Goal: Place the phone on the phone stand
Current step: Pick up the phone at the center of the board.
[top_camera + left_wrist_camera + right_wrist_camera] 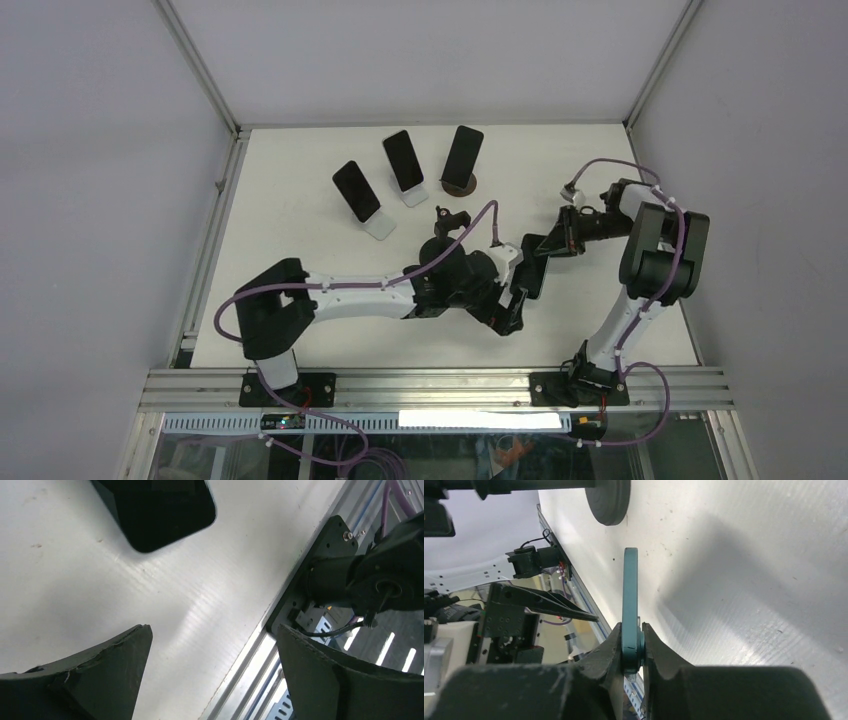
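Observation:
My right gripper is shut on a teal-edged phone and holds it above the middle of the table. In the right wrist view the phone stands edge-on, pinched at its near end by the right gripper. My left gripper is open just beside the phone's lower end, not touching it. In the left wrist view the left gripper stands wide with only bare table between its fingers, and the phone's dark corner shows at the top. Three phone stands at the back each carry a dark phone.
The table's front rail runs close under the left gripper, with the right arm's base beside it. A dark round disc sits at the top of the right wrist view. Frame posts rise at the back corners.

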{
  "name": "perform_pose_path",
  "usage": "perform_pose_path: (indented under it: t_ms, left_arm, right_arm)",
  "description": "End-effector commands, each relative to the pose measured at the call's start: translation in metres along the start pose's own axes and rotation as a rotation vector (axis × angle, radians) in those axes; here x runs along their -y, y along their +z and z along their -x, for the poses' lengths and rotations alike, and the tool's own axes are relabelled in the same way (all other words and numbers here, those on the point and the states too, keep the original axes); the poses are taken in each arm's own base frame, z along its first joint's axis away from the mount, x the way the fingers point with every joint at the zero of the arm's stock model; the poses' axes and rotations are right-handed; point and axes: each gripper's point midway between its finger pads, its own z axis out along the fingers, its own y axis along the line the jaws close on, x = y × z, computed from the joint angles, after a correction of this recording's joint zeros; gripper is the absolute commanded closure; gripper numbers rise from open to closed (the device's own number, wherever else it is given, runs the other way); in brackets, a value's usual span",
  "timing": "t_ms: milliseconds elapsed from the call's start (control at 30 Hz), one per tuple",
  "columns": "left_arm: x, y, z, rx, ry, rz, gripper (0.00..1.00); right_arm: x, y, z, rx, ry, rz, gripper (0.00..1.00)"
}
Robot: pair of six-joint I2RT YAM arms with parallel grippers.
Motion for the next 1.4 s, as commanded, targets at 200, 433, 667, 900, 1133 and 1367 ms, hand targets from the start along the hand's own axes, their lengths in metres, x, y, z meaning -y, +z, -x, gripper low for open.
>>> perform_pose_path:
  t_ms: [200, 433, 667, 900, 1133, 1367]
  left_arm:
    - [0.005, -0.100, 0.047, 0.310, 0.185, -0.020, 0.01]
    - [-0.015, -0.147, 0.048, 0.464, 0.177, 0.002, 0.01]
    - [-0.013, -0.165, 0.020, 0.577, 0.149, -0.165, 0.01]
    - [-0.001, -0.149, 0.008, 0.622, 0.249, -0.280, 0.06]
    - [0.021, -0.124, 0.025, 0.625, 0.318, -0.339, 0.12]
    - [0.036, -0.108, 0.029, 0.622, 0.312, -0.426, 0.27]
  right_arm:
    - [-0.085, -0.037, 0.003, 0.152, -0.380, 0.031, 0.99]
    - [-0.130, -0.048, -0.019, 0.189, -0.662, 0.047, 0.99]
    - [-0.152, -0.029, -0.049, 0.076, -0.857, 0.073, 0.99]
    - [-0.182, -0.001, -0.077, -0.013, -1.017, 0.160, 1.00]
    - [-0.202, 0.023, -0.104, -0.019, -1.219, 0.256, 1.00]
    - [-0.214, 0.026, -0.113, -0.033, -1.275, 0.338, 1.00]
